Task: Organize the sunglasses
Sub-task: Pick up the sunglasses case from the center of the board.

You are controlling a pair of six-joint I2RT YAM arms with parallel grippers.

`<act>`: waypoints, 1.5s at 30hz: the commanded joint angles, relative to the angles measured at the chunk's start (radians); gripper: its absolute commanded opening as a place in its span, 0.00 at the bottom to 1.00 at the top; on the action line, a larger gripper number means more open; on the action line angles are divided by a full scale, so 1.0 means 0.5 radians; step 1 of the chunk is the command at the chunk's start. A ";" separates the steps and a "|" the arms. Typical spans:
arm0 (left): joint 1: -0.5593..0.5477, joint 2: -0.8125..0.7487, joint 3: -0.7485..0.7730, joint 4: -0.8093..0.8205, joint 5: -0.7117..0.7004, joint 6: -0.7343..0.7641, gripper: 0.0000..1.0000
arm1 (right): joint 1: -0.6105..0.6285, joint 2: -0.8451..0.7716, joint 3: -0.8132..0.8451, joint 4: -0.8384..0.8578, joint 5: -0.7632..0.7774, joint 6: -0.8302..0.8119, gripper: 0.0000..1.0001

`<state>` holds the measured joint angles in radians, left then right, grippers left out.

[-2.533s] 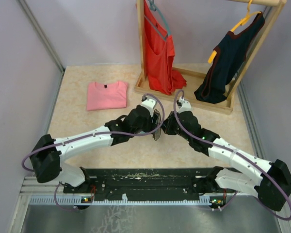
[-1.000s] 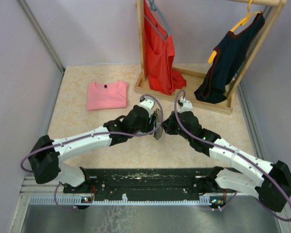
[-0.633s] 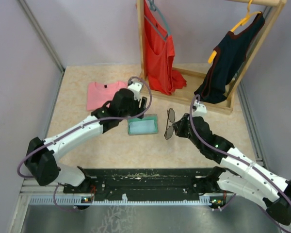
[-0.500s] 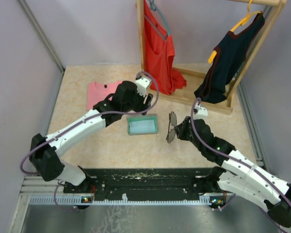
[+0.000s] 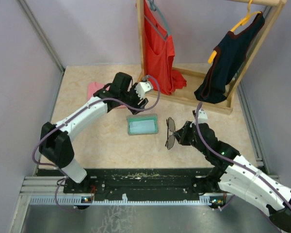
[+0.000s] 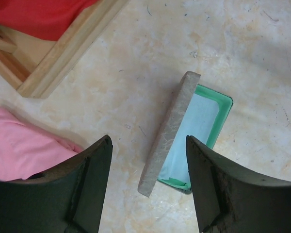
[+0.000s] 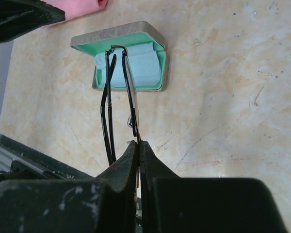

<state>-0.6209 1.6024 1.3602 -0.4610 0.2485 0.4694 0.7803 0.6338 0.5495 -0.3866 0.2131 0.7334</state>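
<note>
My right gripper [image 5: 179, 137] [image 7: 138, 144] is shut on the sunglasses [image 5: 170, 132] [image 7: 118, 102], thin dark wire-frame glasses held by the bridge between the lenses above the table, right of the case. The grey case [image 5: 142, 124] lies open on the table with green lining and a light blue cloth [image 7: 136, 68] inside; it also shows in the left wrist view [image 6: 186, 133] and the right wrist view [image 7: 117, 34]. My left gripper [image 5: 138, 94] [image 6: 148, 184] is open and empty, raised above and behind the case.
A folded pink shirt [image 5: 94, 90] lies at the back left, under my left arm. A wooden clothes rack [image 5: 184, 92] with a red top [image 5: 157, 48] and a dark top [image 5: 228, 58] stands at the back right. Lilac walls close both sides.
My left gripper drew back and up toward the rack. My right gripper carried the sunglasses right and nearer, away from the open case.
</note>
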 commanded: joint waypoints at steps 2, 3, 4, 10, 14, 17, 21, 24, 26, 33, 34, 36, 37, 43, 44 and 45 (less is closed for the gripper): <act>0.156 0.242 0.231 -0.304 0.527 0.192 0.68 | -0.007 -0.030 0.012 0.080 -0.087 -0.021 0.00; 0.165 0.303 0.263 -0.338 0.547 0.203 0.68 | -0.008 -0.030 0.009 0.081 -0.087 -0.021 0.00; 0.169 0.346 0.280 -0.356 0.563 0.205 0.67 | -0.010 -0.030 0.004 0.085 -0.089 -0.022 0.00; 0.183 0.497 0.317 -0.363 0.537 0.214 0.68 | -0.008 -0.039 -0.017 0.090 -0.092 -0.014 0.00; 0.201 0.520 0.332 -0.340 0.542 0.204 0.69 | -0.008 -0.039 -0.020 0.093 -0.102 -0.009 0.00; 0.201 0.533 0.332 -0.351 0.610 0.209 0.68 | -0.008 -0.035 -0.017 0.085 -0.099 -0.014 0.00; 0.203 0.570 0.335 -0.380 0.667 0.214 0.63 | -0.007 -0.035 -0.016 0.078 -0.097 -0.019 0.00; 0.200 0.617 0.352 -0.415 0.678 0.235 0.62 | -0.008 -0.037 -0.017 0.082 -0.096 -0.018 0.00; 0.201 0.642 0.353 -0.428 0.670 0.240 0.62 | -0.008 -0.034 -0.016 0.085 -0.101 -0.019 0.00; 0.202 0.699 0.361 -0.444 0.628 0.241 0.55 | -0.008 -0.028 -0.004 0.083 -0.119 -0.031 0.00; 0.202 0.697 0.363 -0.446 0.623 0.242 0.53 | -0.008 -0.028 -0.004 0.081 -0.119 -0.031 0.00; 0.202 0.689 0.363 -0.446 0.617 0.237 0.47 | -0.008 -0.029 -0.006 0.079 -0.122 -0.029 0.00; 0.201 0.685 0.362 -0.444 0.617 0.235 0.45 | -0.008 -0.032 -0.006 0.078 -0.122 -0.029 0.00; 0.202 0.613 0.363 -0.445 0.583 0.172 0.33 | -0.007 -0.052 -0.025 0.086 -0.120 -0.019 0.00; 0.200 0.599 0.363 -0.444 0.570 0.157 0.31 | -0.008 -0.055 -0.028 0.089 -0.124 -0.019 0.00; 0.201 0.580 0.361 -0.446 0.557 0.133 0.29 | -0.007 -0.055 -0.031 0.091 -0.125 -0.018 0.00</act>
<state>-0.5247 1.9503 1.5108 -0.6750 0.5323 0.5621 0.7803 0.6273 0.5304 -0.3897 0.1555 0.7326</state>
